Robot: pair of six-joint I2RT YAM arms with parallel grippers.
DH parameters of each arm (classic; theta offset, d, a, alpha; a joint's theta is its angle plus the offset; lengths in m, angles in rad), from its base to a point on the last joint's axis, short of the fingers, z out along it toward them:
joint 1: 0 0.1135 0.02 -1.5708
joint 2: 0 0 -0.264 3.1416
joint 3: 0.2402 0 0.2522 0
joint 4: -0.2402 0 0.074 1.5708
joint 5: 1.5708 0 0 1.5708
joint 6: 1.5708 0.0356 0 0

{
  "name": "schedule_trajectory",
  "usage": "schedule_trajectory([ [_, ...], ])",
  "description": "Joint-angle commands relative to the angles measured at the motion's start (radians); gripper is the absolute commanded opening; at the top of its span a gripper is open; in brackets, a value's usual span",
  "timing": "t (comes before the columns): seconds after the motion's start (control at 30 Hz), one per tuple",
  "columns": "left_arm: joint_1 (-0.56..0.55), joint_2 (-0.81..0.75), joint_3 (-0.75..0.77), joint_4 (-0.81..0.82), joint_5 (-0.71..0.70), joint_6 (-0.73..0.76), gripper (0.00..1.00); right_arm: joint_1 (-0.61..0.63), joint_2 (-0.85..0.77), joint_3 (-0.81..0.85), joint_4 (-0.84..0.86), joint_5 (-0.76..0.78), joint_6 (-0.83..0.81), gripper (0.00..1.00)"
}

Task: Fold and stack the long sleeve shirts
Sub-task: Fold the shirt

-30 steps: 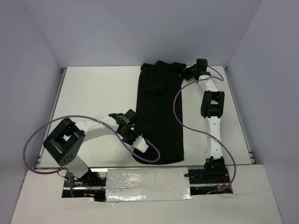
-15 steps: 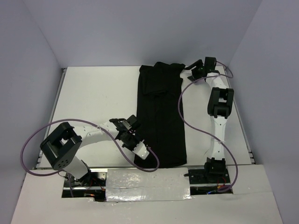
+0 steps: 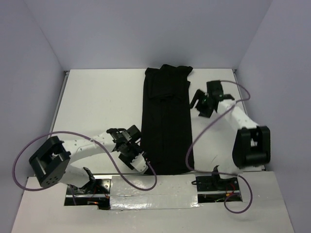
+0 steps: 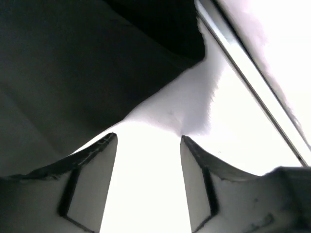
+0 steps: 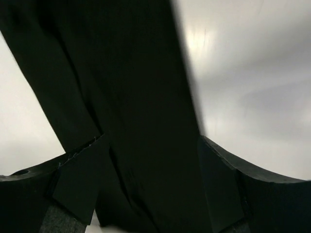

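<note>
Top external: shirt [image 3: 165,121] lies as long folded strip mid-table. We see left gripper [image 4: 148,138] and right gripper [image 5: 150,138] both spread, holding nothing. Risk we judge: pinching only 1 layer would drag fold open.

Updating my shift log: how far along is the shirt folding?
Done: the black shirt lies folded into a long narrow strip, no sleeves sticking out. In hand: nothing; left fingers and right fingers stand open, empty. Left: folding it shorter.
</note>
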Motion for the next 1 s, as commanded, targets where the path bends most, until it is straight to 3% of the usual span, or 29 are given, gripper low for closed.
schedule_trajectory([
  [0.0,-0.018,-0.09,-0.039,-0.025,0.018,0.115,0.71,0.09,-0.13,-0.202,-0.125,0.085,-0.009,0.8],
  [0.2,-0.143,-0.106,-0.128,0.197,-0.01,0.048,0.73,0.152,-0.408,-0.434,-0.251,0.049,0.077,0.78],
  [0.43,-0.18,-0.047,-0.17,0.271,-0.016,0.06,0.7,0.233,-0.539,-0.597,-0.32,0.012,0.143,0.75],
  [0.67,-0.179,-0.026,-0.196,0.315,0.007,0.071,0.56,0.314,-0.564,-0.726,-0.25,-0.028,0.201,0.72],
  [0.77,-0.179,-0.012,-0.191,0.354,0.012,0.054,0.38,0.321,-0.541,-0.749,-0.162,-0.084,0.218,0.68],
  [0.83,-0.18,-0.012,-0.188,0.355,0.018,0.058,0.22,0.321,-0.533,-0.778,-0.086,-0.135,0.231,0.51],
  [0.87,-0.179,-0.017,-0.188,0.359,0.015,0.055,0.0,0.321,-0.533,-0.784,-0.072,-0.155,0.232,0.42],
  [0.9,-0.18,-0.021,-0.188,0.363,0.001,0.049,0.0,0.321,-0.539,-0.79,-0.064,-0.178,0.232,0.26],
  [0.97,-0.179,-0.043,-0.172,0.349,-0.011,0.017,0.0,0.321,-0.578,-0.781,-0.094,-0.178,0.221,0.08],
])
